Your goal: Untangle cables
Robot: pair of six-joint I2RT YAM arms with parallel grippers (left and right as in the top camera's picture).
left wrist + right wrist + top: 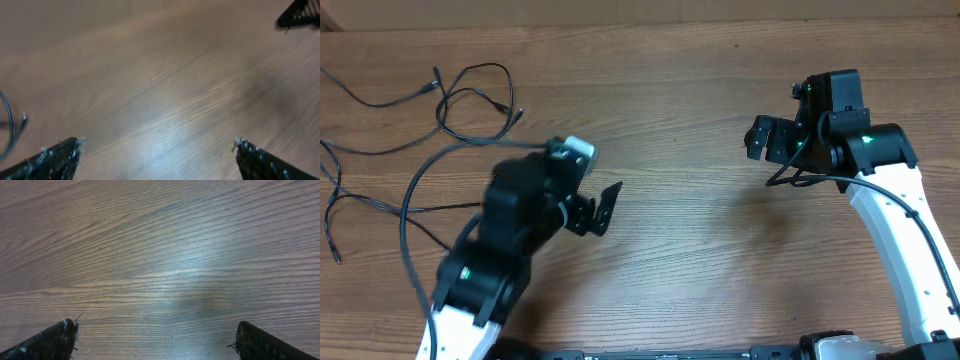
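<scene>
Overhead, loose cables [480, 66] at left, wooden table [690, 250]

Item: worktop [700, 270], a single surface filling nearly all of the overhead view.
Material: wood or wood-look laminate, which of the two cannot be told.
Colour: mid brown, with darker streaks among lighter ones.
Grain: long, slightly wavy lines running left to right, roughly parallel to the far edge.
Finish: low gloss.
Far edge: a straight line across the top of the overhead view, slightly slanted.
Beyond far edge: paler tan band [620, 10]; wall or floor cannot be told.
Light: diffuse, from above; a soft pale sheen [200, 255] lies on the wood in both wrist views.
Shadows: faint, soft-edged grey patches on the wood.
</scene>
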